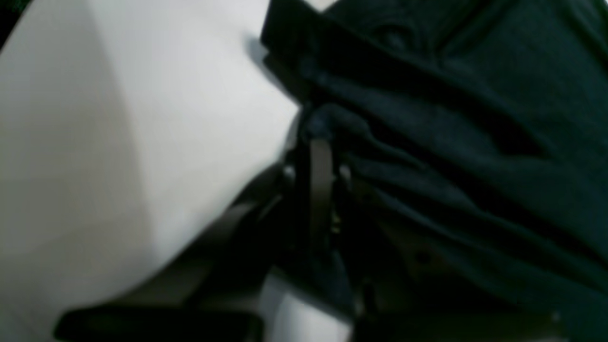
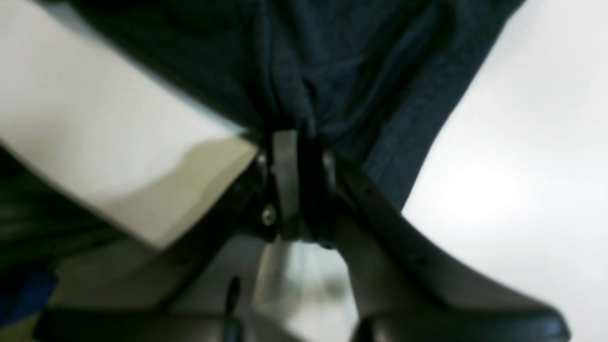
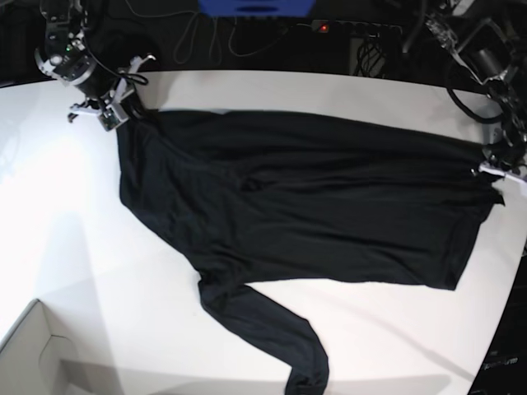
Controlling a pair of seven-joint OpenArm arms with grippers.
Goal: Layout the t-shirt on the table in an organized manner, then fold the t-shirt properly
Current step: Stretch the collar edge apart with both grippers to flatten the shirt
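Observation:
The black t-shirt (image 3: 313, 189) lies spread across the white table (image 3: 66, 230), stretched between both arms. One long sleeve (image 3: 272, 329) trails toward the front edge. My right gripper (image 3: 123, 115) is at the shirt's far left corner; in the right wrist view its jaws (image 2: 297, 135) are closed on bunched dark fabric (image 2: 332, 71). My left gripper (image 3: 492, 170) is at the shirt's right edge, near the table's rim; in the left wrist view it (image 1: 323, 137) pinches gathered fabric (image 1: 451, 142).
A white box corner (image 3: 29, 354) sits at the front left. Cables (image 3: 247, 33) and a blue object (image 3: 255, 6) lie beyond the table's back edge. The table's curved right rim runs close to the left gripper.

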